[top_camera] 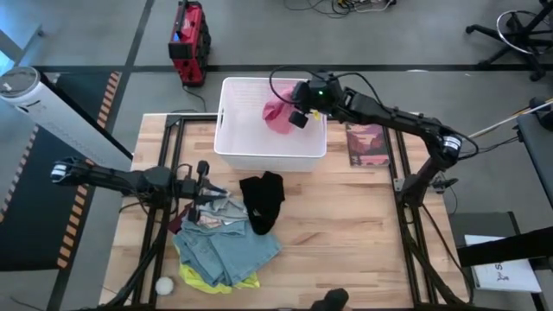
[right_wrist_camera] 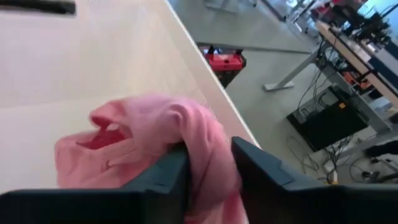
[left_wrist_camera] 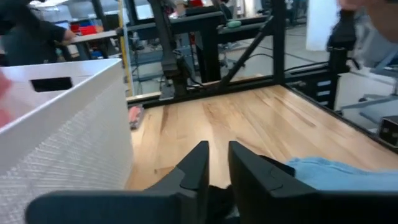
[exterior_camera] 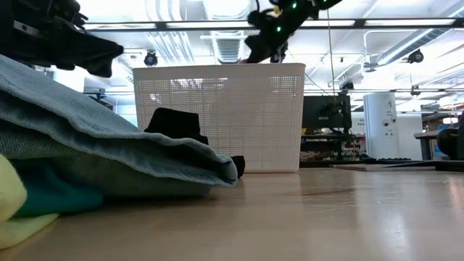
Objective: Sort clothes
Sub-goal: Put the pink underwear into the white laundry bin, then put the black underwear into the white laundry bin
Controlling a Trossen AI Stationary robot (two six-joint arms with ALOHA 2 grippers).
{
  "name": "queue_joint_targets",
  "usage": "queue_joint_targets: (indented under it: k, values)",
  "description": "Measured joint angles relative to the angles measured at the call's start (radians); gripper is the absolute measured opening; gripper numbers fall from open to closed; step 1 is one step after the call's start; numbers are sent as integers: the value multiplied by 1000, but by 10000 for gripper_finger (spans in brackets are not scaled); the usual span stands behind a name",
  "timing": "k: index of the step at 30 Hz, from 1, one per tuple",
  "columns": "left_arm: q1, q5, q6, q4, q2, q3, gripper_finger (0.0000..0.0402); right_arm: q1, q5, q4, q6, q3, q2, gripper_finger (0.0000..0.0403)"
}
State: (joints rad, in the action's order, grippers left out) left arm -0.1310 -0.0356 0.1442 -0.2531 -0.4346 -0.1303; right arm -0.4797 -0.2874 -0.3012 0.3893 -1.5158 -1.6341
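Observation:
My right gripper (top_camera: 298, 114) is over the white basket (top_camera: 232, 138), shut on a pink garment (top_camera: 278, 117), which also shows in the right wrist view (right_wrist_camera: 143, 137). My left gripper (top_camera: 207, 186) hovers over the pile at the table's left. Its fingers (left_wrist_camera: 194, 167) stand close together with only a narrow gap, and nothing shows between them. The pile has light denim (top_camera: 226, 246), neon yellow (top_camera: 203, 278), a maroon piece (top_camera: 177, 225) and a pale patterned piece (top_camera: 222, 207). A black garment (top_camera: 262, 200) lies flat beside it, in front of the basket. Teal (exterior_camera: 51, 196) shows under the denim. My right gripper pinches a bunched fold of the pink garment (right_wrist_camera: 208, 149) between its two fingers (right_wrist_camera: 168, 177), coming from above over the basket's far right part. Several layers bulge out past the fingers. The garment hangs below them inside the basket (right_wrist_camera: 93, 68); whether it touches the bottom cannot be told.
A flat pink-brown camouflage piece (top_camera: 366, 143) lies on the table to the right of the basket. A small white ball (top_camera: 164, 285) sits at the near left corner. A red box (top_camera: 188, 41) stands on the floor beyond the table. Bare wood (top_camera: 346, 233) lies to the right.

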Motion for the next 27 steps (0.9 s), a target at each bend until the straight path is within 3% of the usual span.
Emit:
queue_joint_targets:
  k: [5, 14, 18, 27]
  values:
    - [0, -7, 26, -82, -68, -2, 101, 19, 0, -15, -25, 0, 60, 182]
    - [0, -7, -12, -75, -283, -106, 180, 60, 31, -118, -70, -1, 206, 268]
    - [-3, -6, 17, -72, -418, -157, 197, 101, 135, -198, -117, 6, 274, 290]
    - [-22, -4, 31, -71, -692, -263, 212, 257, 139, -218, -157, 213, 454, 304]
